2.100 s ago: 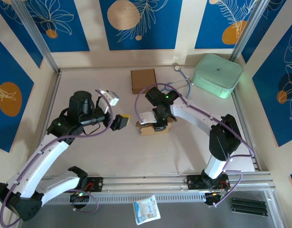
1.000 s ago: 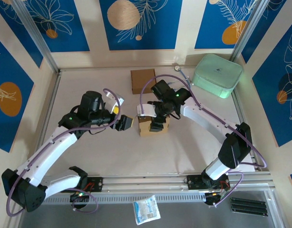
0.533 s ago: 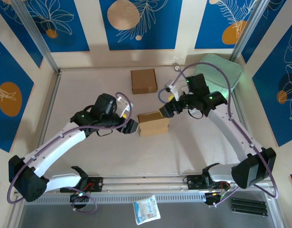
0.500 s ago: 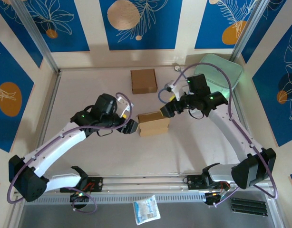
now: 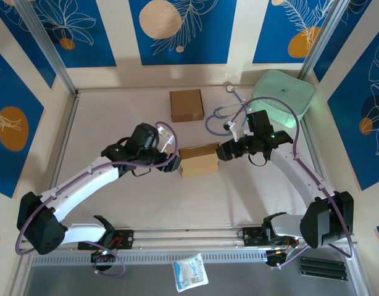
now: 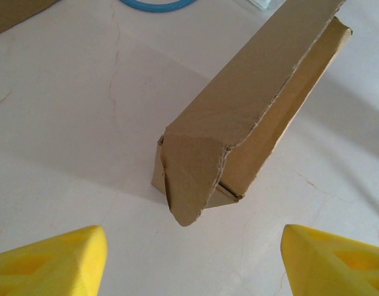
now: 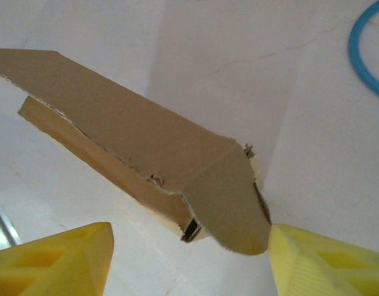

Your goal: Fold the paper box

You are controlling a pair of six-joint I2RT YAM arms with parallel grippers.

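Lying across the middle of the table (image 5: 115, 111), one brown cardboard box (image 5: 199, 161) is the item under work. It is long and narrow, with one end to the left and one to the right. Its top flap sits over the body with a gap showing along the torn long edge. At each end a pointed flap hangs down over the opening.

Count: two cardboard boxes, two arms, two grippers, one case, one cable, one packet.

Left gripper (image 5: 172, 163): at the left end of the box. On the left wrist camera its yellow fingers (image 6: 54, 259) stand wide apart. The end flap lies in the span between them, clear of both. Nothing is held.

Right gripper (image 5: 223, 151): at the right end of the box. On the right wrist camera its fingers (image 7: 319, 259) are likewise well spread, with the box end between them. The tip of the end flap lies just beside one finger; whether it touches cannot be told. Nothing is gripped.

Second box (image 5: 186, 105): flat and closed, far of the first and well apart from it.

Blue cable (image 5: 217, 114): looped on the table, far of the right gripper.

Green case (image 5: 282, 97): far right corner.

White packet (image 5: 189, 272): near edge, off the table, between the arm bases.
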